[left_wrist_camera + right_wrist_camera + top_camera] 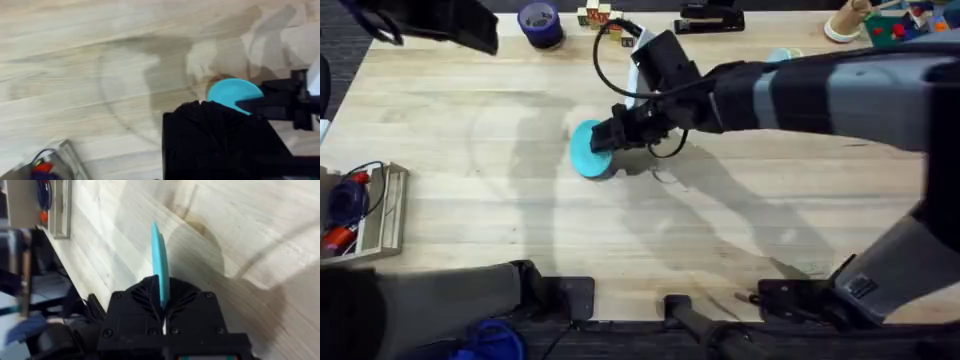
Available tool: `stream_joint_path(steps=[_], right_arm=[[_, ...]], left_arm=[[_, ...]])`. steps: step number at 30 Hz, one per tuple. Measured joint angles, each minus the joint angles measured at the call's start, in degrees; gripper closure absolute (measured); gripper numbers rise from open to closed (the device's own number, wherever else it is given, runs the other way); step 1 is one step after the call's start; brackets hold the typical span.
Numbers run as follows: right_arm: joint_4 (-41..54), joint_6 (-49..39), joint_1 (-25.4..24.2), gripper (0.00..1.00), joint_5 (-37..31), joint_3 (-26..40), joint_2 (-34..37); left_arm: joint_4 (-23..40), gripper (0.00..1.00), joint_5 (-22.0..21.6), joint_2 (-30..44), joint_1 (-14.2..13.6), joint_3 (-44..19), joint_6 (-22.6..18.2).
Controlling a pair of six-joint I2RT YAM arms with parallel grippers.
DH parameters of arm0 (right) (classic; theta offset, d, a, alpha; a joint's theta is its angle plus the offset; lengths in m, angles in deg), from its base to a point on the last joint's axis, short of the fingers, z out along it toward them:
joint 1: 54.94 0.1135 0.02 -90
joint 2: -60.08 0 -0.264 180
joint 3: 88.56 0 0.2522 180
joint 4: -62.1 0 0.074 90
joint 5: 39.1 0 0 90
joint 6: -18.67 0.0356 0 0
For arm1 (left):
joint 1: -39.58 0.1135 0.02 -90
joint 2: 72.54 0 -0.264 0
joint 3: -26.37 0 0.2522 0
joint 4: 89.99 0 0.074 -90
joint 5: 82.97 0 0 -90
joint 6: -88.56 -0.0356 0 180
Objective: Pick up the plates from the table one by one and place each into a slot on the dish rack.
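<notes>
The table point(500, 230), a broad run of pale planks, spreads on every side of the right gripper point(610, 135), which reaches in over the middle of the boards from the right arm's base at the lower right. That arm's long grey and black link point(840, 95) stretches back behind the gripper toward the right edge, with a black cable looping above the wrist. A wooden tray point(380, 215) holding red and blue tools lies well apart from the gripper, off at the table's left edge; the right wrist view shows the same tray point(62, 207) far beyond the fingertips. A purple cup stands at the table's far edge, well beyond the gripper and a little to its left. The teal plate point(588, 148) is right at the gripper's tip: the black fingers point(145, 300) are closed tight on its rim, and the right wrist view shows the plate point(159, 265) edge-on, standing up between them and sticking out ahead of the fingertips. In the left wrist view the plate point(232, 92) shows as a teal arc just beside the right gripper point(250, 106) that grips it. Of the left gripper point(220, 145) a dark mass shows at the left wrist view's lower edge, and its fingers are shut.
</notes>
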Motion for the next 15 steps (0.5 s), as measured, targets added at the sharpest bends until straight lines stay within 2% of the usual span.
stream_joint_path(steps=[6, 8, 10, 11, 15], right_arm=[[6.54, -8.92, -0.26, 0.969, -3.29, 0.14, -6.36], [9.33, -11.57, -0.8, 0.969, -5.03, 0.44, -8.44], [13.07, -14.1, -1.69, 0.969, -7.16, 1.0, -10.54], [15.12, -15.43, -2.26, 0.969, -8.52, 1.38, -11.59], [22.12, -20.07, -4.5, 0.969, -13.93, 3.26, -15.31]], left_arm=[[1.43, 0.959, -3.54, -2.49, -1.06, -0.07, 1.14], [1.93, 0.912, -4.22, -2.32, -1.06, -0.07, 1.28], [1.92, 0.825, -4.58, -2.15, -1.06, -0.07, 1.47], [1.89, 0.721, -4.65, -2.1, -1.06, -0.07, 1.5], [1.52, 0.095, -4.73, -2.1, -1.06, -0.07, 1.71]])
